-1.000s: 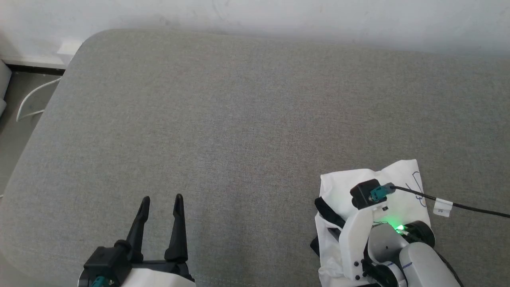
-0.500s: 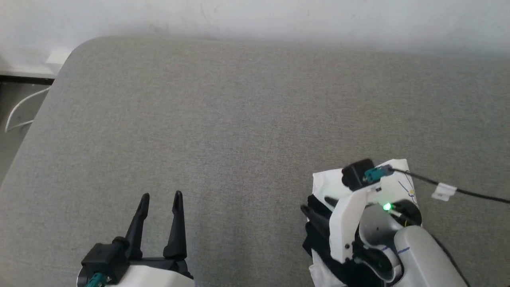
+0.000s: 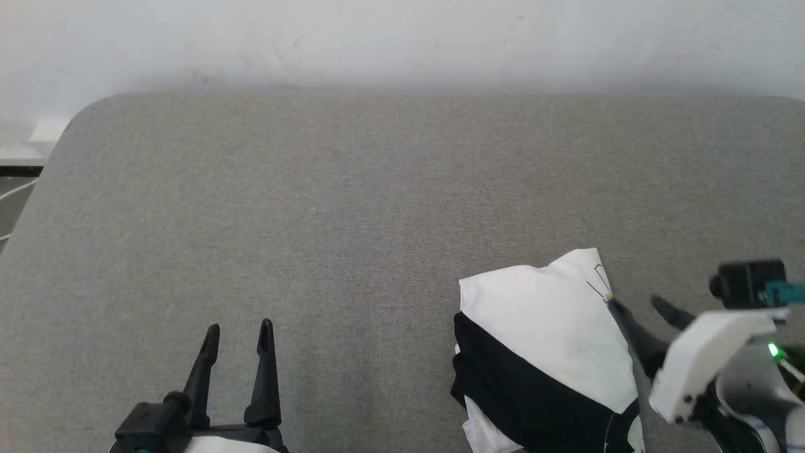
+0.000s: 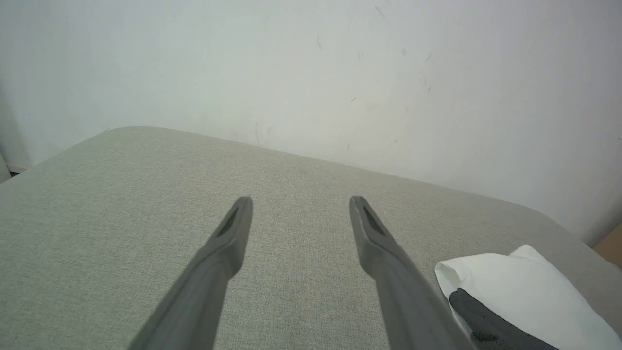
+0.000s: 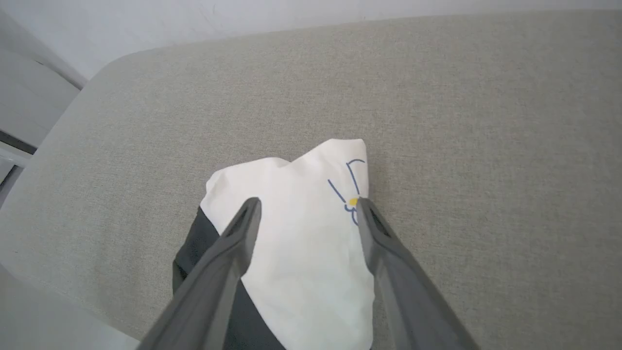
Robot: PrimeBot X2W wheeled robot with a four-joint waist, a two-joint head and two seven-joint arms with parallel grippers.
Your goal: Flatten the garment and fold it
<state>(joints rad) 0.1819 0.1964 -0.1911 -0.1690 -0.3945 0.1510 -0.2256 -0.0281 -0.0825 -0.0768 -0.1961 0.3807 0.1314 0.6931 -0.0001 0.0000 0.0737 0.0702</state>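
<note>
The garment (image 3: pixel 547 314) lies as a folded bundle at the near right of the cushion (image 3: pixel 352 207); the right gripper (image 3: pixel 634 303) hangs open beside it, and the left gripper (image 3: pixel 239 324) is open and empty; folding isn't done yet, so the next move is to bring the right gripper back to the garment's near right edge and close it.

Nothing readable, no words, brands or numbers; the garment (image 5: pixel 301 253) bears only a small blue line drawing (image 5: pixel 347 187) with a yellow dot (image 5: pixel 353 201) near its far right corner
</note>
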